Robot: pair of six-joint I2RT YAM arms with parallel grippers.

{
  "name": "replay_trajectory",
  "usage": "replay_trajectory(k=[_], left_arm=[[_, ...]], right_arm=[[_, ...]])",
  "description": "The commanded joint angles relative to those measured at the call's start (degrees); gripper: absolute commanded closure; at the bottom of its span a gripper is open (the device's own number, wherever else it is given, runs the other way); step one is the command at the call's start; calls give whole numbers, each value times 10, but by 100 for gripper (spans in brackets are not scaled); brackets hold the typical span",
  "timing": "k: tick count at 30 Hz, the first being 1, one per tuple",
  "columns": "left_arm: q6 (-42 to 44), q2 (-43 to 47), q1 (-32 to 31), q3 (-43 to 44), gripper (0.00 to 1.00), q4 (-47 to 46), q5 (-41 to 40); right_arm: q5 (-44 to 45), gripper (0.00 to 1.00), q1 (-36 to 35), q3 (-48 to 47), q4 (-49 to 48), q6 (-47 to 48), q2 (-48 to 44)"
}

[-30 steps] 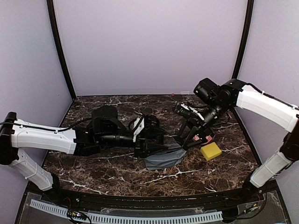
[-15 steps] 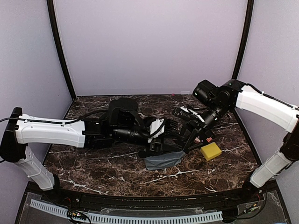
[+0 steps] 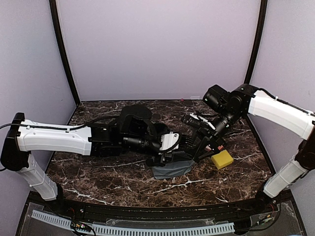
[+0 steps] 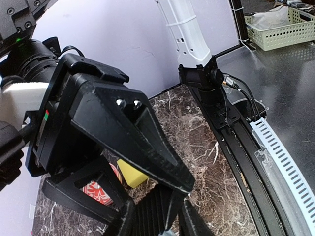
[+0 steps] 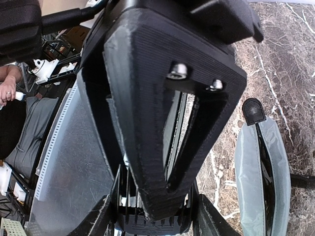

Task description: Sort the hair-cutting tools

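Handover pose, as I read it: both tools meet nose to nose above the tabletop [image 3: 123,172]. Right tool [image 3: 199,146] grips the comb [image 5: 147,222]. Its teeth show between that tool's fingers in the right wrist view, so the comb sits inside the tool, clear of the surface. Left tool [image 3: 179,147] faces it head-on, one finger filling the right wrist view directly ahead of the comb. Its jaws are partly apart; can't tell if they pinch anything. Likely reason for the lift: a thin flat comb is easier to regrip in the air and aim into the grey pouch [image 3: 172,168], which lies just below the left tool, zip slit showing. Count: one comb, one pouch, one yellow sponge [image 3: 222,159] beside the right tool, one patterned plate [image 4: 97,192] under it, partly hidden. Zero scissors or clipper identifiable.
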State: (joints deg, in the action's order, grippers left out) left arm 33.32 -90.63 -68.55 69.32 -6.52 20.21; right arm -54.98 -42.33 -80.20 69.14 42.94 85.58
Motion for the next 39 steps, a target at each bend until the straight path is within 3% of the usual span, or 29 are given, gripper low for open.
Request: replay_trajectory(k=[1, 5, 10, 15, 18, 23, 28, 34, 39], left_arm=[[25, 2, -3, 8, 74, 31, -22], [25, 1, -3, 9, 83, 27, -23], [13, -2, -3, 3, 89, 21, -37], [-14, 15, -3, -38, 92, -13, -61], [-32, 13, 1, -58, 94, -16, -88], [-92, 1, 8, -79, 97, -49, -157], [-156, -11, 11, -101, 100, -126, -214], [-212, -52, 11, -105, 100, -206, -269], [-210, -75, 11, -98, 100, -235, -271]], right_arm=[[-12, 57, -5, -5, 3, 0, -4], [-12, 54, -5, -7, 4, -2, -3], [40, 35, 0, 3, -27, -34, -14], [31, 31, 70, 38, -57, -43, -31], [23, 31, 123, 68, -100, -80, -29], [133, 34, 165, 146, -236, -220, -27], [214, 37, 172, 178, -258, -257, 1], [187, 44, 174, 188, -252, -261, 30], [165, 58, 175, 190, -254, -264, 39]])
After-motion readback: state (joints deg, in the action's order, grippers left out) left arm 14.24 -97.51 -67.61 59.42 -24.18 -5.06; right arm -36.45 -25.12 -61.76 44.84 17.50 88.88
